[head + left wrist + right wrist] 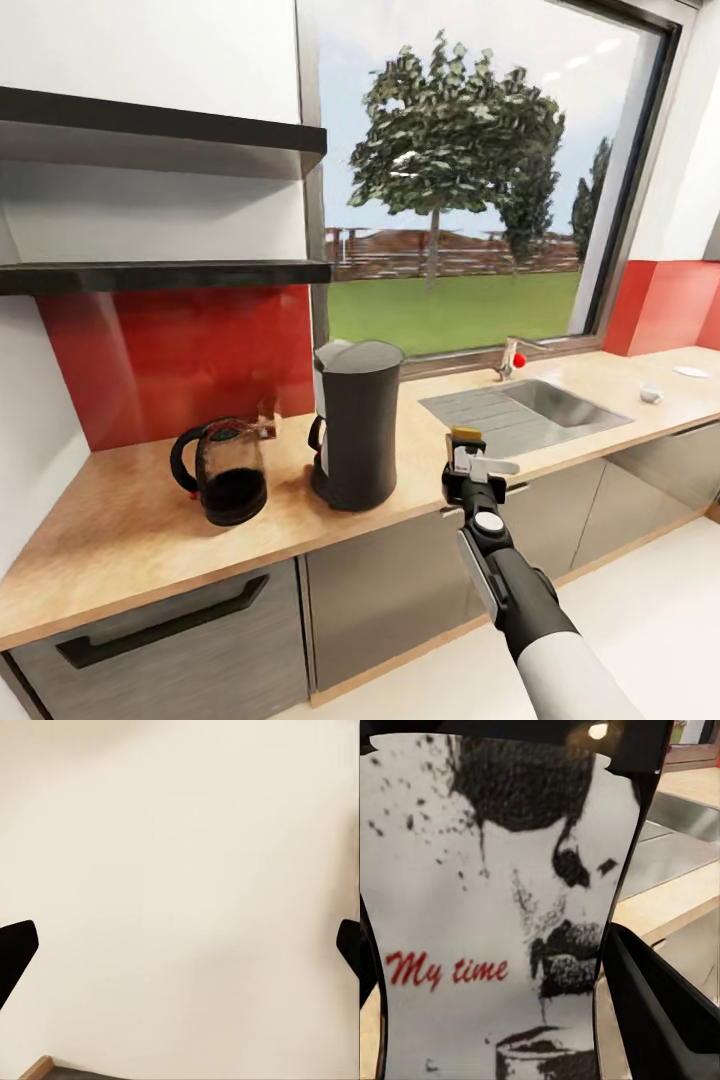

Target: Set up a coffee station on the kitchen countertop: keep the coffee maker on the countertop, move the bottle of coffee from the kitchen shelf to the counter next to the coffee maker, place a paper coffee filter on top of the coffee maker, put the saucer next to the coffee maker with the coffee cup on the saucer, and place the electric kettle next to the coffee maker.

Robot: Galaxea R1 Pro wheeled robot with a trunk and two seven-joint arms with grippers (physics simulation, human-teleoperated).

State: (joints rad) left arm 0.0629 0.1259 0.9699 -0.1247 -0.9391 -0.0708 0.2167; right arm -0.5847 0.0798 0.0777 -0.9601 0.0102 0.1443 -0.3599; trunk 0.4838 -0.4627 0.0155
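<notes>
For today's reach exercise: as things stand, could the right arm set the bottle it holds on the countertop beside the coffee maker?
Probably yes. The right gripper holds the bottle just off the counter's front edge, right of the coffee maker. The bare countertop between it and the sink looks free.

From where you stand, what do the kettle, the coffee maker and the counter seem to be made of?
Electric kettle: clear, glossy glass or plastic, since dark liquid shows through; black handle. Coffee maker: matte dark plastic, probably, with soft highlights. Countertop: light wood or laminate with visible grain.
</notes>
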